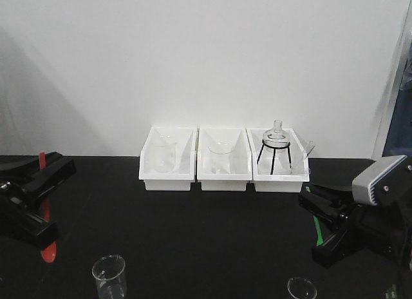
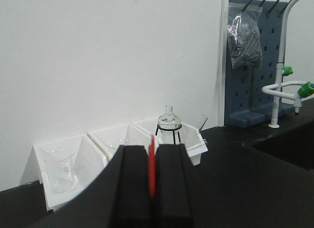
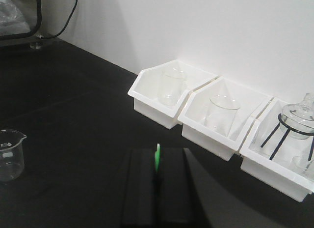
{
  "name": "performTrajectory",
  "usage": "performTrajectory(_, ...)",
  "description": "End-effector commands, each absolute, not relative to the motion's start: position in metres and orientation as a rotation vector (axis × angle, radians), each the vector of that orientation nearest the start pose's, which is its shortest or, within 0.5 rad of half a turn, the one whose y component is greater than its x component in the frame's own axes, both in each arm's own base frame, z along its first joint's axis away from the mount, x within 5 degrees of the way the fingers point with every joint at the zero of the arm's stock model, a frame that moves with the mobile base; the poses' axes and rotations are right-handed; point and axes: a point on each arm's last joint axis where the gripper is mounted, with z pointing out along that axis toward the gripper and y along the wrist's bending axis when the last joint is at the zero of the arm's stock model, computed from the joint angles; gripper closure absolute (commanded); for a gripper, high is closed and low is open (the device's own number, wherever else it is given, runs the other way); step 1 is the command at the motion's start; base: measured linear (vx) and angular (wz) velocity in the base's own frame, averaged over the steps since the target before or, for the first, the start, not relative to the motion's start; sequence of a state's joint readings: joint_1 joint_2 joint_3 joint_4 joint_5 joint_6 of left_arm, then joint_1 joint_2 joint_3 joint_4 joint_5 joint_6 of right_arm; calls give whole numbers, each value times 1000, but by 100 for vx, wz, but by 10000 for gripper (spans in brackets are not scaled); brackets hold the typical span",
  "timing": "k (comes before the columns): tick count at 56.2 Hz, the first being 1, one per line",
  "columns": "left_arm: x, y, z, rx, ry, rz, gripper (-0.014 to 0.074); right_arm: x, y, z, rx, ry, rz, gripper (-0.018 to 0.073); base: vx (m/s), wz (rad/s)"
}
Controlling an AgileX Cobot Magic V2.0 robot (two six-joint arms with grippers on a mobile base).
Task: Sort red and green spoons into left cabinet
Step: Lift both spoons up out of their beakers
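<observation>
Black bench top runs under a plain white wall, and no cabinet shows in any view, so where the spoons must go lies out of frame.

At the far left, the left gripper is clamped narrow on the red spoon. The spoon's long axis stands almost upright through the jaws, with the handle end poking above and the bowl hanging well above the bench. The left wrist view shows the same red strip pinched between the two black fingers.

Three white bins sit in a row at centre against the wall, well apart from both arms.

On the right, the right gripper is pinched tight on the green spoon, which also hangs near vertical below the jaws.

If the cabinet stands to the left, the red spoon's arm is likely nearer, and both spoons would probably need tipping flat to lie on a shelf.
</observation>
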State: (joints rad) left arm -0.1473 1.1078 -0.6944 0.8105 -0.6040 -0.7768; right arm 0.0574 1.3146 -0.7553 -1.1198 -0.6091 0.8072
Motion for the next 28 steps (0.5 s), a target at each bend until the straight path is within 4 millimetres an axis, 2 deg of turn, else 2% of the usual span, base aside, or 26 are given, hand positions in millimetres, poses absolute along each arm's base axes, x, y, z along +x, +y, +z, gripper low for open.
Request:
performTrajectory(1, 222, -72, 362, 385, 1329, -528, 603, 269, 63, 320, -611, 1517, 373, 568, 0, 0)
performTrajectory(28, 222, -72, 361, 385, 1329, -527, 603, 269, 63, 320, -611, 1517, 373, 568, 0, 0)
